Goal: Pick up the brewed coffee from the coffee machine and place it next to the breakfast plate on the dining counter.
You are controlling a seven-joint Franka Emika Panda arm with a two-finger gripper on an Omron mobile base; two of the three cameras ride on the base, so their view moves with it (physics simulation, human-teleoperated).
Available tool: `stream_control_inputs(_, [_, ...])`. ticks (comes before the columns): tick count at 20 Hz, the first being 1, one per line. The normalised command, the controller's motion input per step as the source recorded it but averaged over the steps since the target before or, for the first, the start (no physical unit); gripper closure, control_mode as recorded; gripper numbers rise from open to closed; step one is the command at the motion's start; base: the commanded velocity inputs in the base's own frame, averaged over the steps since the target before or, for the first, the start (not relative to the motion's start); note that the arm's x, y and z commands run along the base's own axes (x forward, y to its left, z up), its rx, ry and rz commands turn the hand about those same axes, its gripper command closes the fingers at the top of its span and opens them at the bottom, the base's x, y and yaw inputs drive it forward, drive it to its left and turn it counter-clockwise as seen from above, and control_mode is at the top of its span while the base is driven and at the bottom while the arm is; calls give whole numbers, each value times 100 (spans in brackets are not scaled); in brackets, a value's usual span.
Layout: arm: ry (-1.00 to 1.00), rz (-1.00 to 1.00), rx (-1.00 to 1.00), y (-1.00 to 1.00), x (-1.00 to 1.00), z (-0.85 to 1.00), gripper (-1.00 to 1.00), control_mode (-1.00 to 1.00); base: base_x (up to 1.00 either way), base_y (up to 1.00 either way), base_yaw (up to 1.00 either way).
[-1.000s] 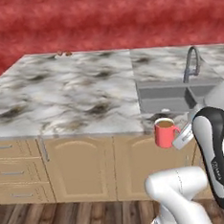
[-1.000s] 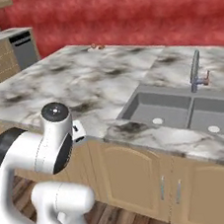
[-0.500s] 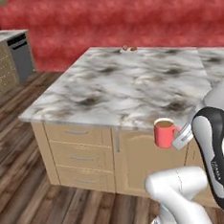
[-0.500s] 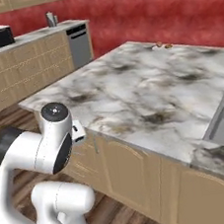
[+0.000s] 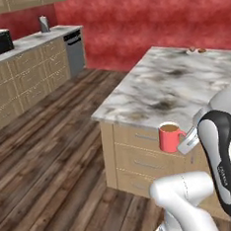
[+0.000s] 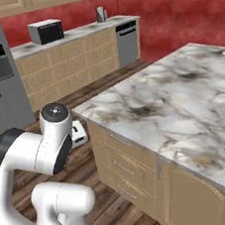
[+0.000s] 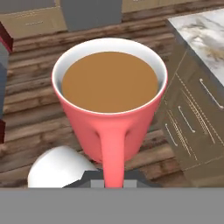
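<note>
One red mug (image 5: 170, 137) of brewed coffee, upright and full of light brown liquid, is held in the air by its side handle in the gripper (image 5: 187, 142), clear of any surface, just off the near corner of the marble-topped dining counter (image 5: 184, 81) and above the wooden floor (image 5: 52, 162). Its handle is seen in the hand view running down into the clenched jaws at the bottom. At the counter's far edge the breakfast plate (image 5: 197, 50) is seen, well apart from the mug.
</note>
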Motion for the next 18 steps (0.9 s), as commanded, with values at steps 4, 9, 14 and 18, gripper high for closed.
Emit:
stream_control_inputs(4, [0,0,0,0,0,0,100,100,76,100,30])
stream_control_inputs(9, [0,0,0,0,0,0,100,100,96,100,24])
stream_control_inputs(14, [0,0,0,0,0,0,100,100,100,88,8])
stream_control_inputs(18, [0,0,0,0,0,0,100,100,100,60,-21])
